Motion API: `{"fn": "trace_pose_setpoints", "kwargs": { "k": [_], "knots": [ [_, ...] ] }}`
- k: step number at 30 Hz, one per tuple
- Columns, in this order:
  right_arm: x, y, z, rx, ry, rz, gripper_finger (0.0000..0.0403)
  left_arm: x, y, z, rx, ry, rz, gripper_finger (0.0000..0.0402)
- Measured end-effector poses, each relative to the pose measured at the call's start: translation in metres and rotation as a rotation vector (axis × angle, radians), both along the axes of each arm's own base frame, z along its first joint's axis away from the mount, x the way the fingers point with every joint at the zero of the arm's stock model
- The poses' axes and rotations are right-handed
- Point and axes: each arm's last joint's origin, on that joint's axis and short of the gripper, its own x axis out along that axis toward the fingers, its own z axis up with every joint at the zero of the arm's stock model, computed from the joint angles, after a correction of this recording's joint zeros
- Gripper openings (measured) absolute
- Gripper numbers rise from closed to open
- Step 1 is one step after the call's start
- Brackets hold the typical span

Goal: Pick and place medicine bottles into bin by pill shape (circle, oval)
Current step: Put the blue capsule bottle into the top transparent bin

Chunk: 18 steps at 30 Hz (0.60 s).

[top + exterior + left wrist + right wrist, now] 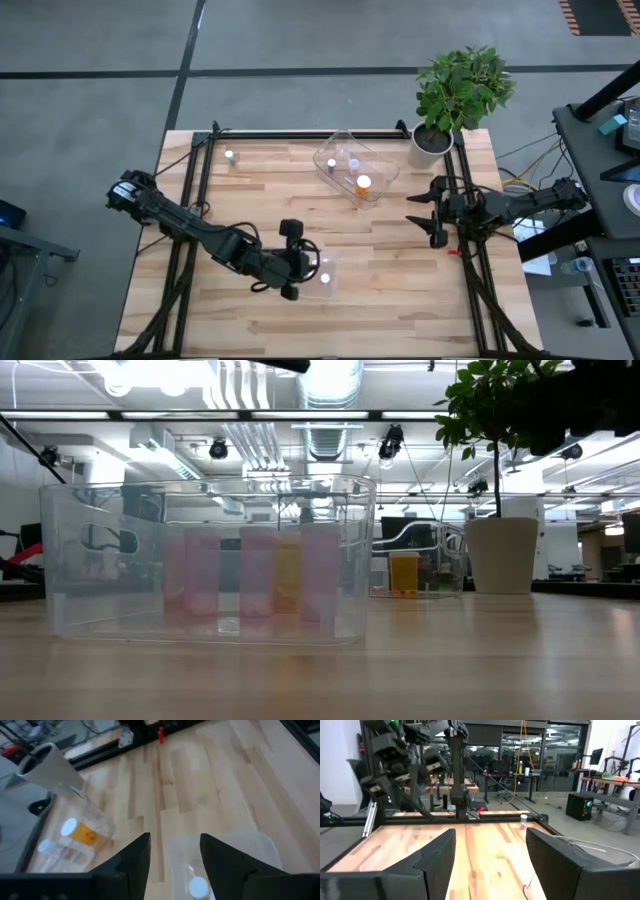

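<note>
The left claw (303, 272) is shown with fingers apart above the near clear bin (325, 275), where a white-capped medicine bottle (198, 886) lies. The right claw (428, 212) waits, fingers apart, at the bench (400, 300) edge. One stray bottle (229, 156) stands far off; a clipped bin wall could shift sorted bottles.

Two clear bins (356, 166) (322, 274), several visible bottles — two orange (363, 184), one potted plant (455, 92).
</note>
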Motion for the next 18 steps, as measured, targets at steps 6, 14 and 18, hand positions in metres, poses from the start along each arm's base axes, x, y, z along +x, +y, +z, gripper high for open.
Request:
{"fn": "trace_pose_setpoints", "kwargs": {
  "k": [6,14,18],
  "knots": [
    [0.000,0.000,0.000,-0.029,-0.001,-0.003,0.0233,0.003,0.007,0.005,0.010,-0.043,0.056,0.0156],
    [0.000,0.000,0.002,-0.083,-0.005,-0.018,0.0233,0.008,0.046,0.010,-0.005,-0.012,0.137,0.0153],
    [-0.001,0.000,0.004,-0.097,-0.023,-0.021,0.0233,0.007,0.073,0.011,-0.051,0.036,0.192,0.0143]
  ]
}}
